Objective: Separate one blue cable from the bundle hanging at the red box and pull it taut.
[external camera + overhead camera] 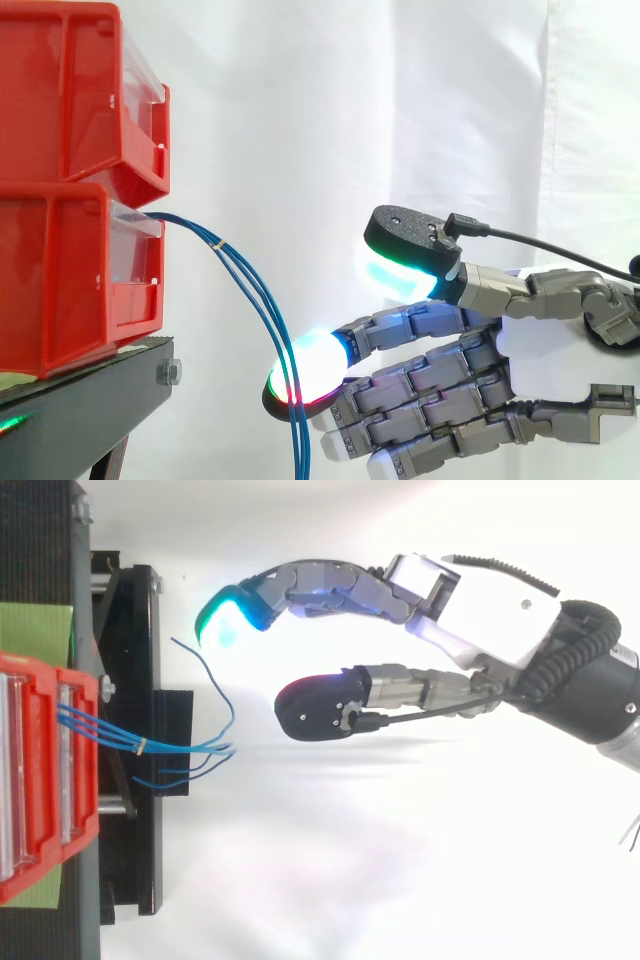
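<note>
Beside boxy red bins [70, 270], thin blue cables [256, 290] droop, jointed grey hand [450, 385] open

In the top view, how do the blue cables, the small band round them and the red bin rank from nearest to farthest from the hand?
1. The blue cables: loose ends just left of the hand.
2. The band: further left, on the bundle.
3. The red bin: farthest, at the left edge.
</note>
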Controlling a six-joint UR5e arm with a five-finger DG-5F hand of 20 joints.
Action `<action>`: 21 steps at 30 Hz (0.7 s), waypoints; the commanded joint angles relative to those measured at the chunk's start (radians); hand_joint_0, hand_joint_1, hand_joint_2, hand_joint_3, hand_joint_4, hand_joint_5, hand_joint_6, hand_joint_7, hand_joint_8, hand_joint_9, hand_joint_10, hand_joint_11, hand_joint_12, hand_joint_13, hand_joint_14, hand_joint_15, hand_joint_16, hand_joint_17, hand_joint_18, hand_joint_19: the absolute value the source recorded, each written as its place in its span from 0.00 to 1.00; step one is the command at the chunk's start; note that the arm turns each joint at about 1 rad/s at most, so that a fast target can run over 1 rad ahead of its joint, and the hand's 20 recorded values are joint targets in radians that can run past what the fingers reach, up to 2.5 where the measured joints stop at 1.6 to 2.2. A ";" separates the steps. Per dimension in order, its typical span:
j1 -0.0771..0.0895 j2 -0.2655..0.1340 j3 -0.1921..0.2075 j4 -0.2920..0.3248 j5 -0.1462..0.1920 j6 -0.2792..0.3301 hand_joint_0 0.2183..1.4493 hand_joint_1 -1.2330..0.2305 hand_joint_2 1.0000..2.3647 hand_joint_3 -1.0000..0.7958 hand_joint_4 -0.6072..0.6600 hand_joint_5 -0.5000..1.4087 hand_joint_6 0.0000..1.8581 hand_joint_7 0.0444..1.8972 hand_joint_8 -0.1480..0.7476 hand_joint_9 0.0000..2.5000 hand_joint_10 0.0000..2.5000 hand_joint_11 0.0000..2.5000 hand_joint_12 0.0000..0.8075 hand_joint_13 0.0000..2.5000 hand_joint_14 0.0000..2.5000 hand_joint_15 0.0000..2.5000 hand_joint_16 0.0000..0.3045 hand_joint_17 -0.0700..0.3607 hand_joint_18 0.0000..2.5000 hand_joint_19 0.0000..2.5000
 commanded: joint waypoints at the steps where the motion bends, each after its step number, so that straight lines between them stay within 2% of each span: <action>1: -0.001 -0.001 0.001 0.005 -0.003 -0.008 0.27 0.52 0.00 0.28 0.65 0.14 0.27 0.40 0.45 0.14 0.00 0.07 0.43 0.12 0.00 0.04 0.16 0.42 0.13 0.16; 6: -0.001 -0.003 0.001 0.012 -0.004 -0.021 0.27 0.52 0.00 0.28 0.65 0.14 0.27 0.40 0.45 0.14 0.00 0.07 0.43 0.12 0.00 0.05 0.16 0.42 0.13 0.16; 8: -0.002 -0.021 0.005 0.027 -0.004 -0.017 0.27 0.52 0.00 0.28 0.65 0.14 0.27 0.40 0.45 0.14 0.00 0.07 0.43 0.12 0.00 0.04 0.16 0.42 0.13 0.16; 9: -0.004 -0.053 0.015 0.059 -0.012 -0.005 0.27 0.52 0.00 0.28 0.65 0.14 0.27 0.40 0.45 0.14 0.00 0.07 0.43 0.12 0.00 0.04 0.16 0.42 0.13 0.16; 11: 0.002 -0.052 0.017 0.070 -0.013 0.006 0.27 0.52 0.00 0.28 0.65 0.14 0.27 0.40 0.45 0.14 0.00 0.07 0.43 0.12 0.00 0.05 0.16 0.42 0.13 0.16; 14: 0.004 -0.053 0.029 0.065 -0.015 -0.010 0.26 0.55 0.00 0.28 0.65 0.14 0.27 0.40 0.45 0.14 0.00 0.07 0.43 0.12 0.00 0.04 0.17 0.43 0.13 0.16; 18: 0.004 -0.058 0.040 0.073 -0.038 -0.033 0.24 0.61 0.00 0.28 0.66 0.14 0.27 0.40 0.46 0.14 0.00 0.07 0.44 0.12 0.00 0.05 0.17 0.43 0.13 0.16; 19: 0.004 -0.075 0.040 0.085 -0.043 -0.036 0.24 0.62 0.00 0.28 0.66 0.14 0.27 0.40 0.46 0.14 0.00 0.07 0.44 0.12 0.00 0.04 0.17 0.43 0.13 0.16; 20: 0.005 -0.092 0.040 0.137 -0.055 -0.036 0.24 0.63 0.00 0.28 0.66 0.14 0.27 0.41 0.46 0.14 0.00 0.07 0.45 0.12 0.00 0.04 0.17 0.44 0.14 0.16; 21: 0.010 -0.092 0.040 0.159 -0.052 -0.040 0.23 0.63 0.00 0.28 0.66 0.14 0.27 0.41 0.46 0.14 0.00 0.07 0.45 0.13 0.00 0.05 0.17 0.44 0.14 0.16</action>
